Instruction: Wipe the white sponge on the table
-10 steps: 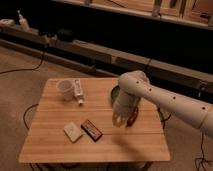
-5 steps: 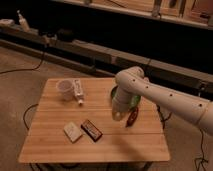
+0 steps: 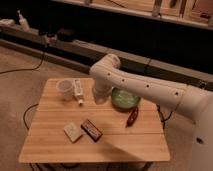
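Note:
The white sponge (image 3: 73,131) lies flat on the front left part of the table (image 3: 125,142), with a dark brown-red packet (image 3: 91,129) right beside it. My white arm reaches in from the right. Its gripper (image 3: 100,96) hangs shut over the back middle of the table, between a white tube (image 3: 79,92) and a green bowl (image 3: 124,99). It holds nothing that I can see and is well behind and to the right of the sponge.
A clear cup (image 3: 65,89) stands at the back left next to the tube. A small reddish-brown object (image 3: 132,117) lies in front of the bowl. Dark shelving runs behind the table, and cables trail on the carpet to the left.
The arm has swung left and back, from in front of the green bowl to the gap between bowl and tube. The reddish object now shows. The sponge has not moved.

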### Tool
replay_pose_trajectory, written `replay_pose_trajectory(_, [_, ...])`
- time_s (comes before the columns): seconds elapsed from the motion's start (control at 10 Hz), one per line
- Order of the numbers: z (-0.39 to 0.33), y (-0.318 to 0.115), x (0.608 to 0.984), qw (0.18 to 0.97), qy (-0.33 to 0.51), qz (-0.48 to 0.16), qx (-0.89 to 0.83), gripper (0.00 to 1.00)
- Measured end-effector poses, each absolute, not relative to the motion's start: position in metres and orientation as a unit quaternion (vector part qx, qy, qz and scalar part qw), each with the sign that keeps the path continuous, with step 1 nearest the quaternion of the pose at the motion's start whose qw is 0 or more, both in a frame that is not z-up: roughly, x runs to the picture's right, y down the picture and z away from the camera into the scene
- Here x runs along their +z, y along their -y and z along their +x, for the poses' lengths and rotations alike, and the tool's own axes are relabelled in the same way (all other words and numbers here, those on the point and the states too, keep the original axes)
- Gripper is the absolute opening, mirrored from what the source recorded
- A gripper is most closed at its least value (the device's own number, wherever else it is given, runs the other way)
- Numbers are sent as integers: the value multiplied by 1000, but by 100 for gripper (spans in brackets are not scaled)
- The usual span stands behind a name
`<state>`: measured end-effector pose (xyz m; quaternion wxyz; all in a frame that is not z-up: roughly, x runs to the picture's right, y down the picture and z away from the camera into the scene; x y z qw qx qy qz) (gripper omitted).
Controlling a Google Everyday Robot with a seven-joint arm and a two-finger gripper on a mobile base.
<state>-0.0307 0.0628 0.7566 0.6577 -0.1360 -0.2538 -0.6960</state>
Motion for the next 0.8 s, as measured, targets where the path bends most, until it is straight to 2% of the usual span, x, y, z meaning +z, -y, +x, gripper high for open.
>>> replay_pose_trajectory(0.4, [-33,-61,757,652,257,-130,-702,5])
replay_pose_trajectory(0.7, [-77,-67,771,589,294,-101,-746,13])
replay_pose_trajectory(0.8, [-110,-74,778,548,312,-87,-771,21])
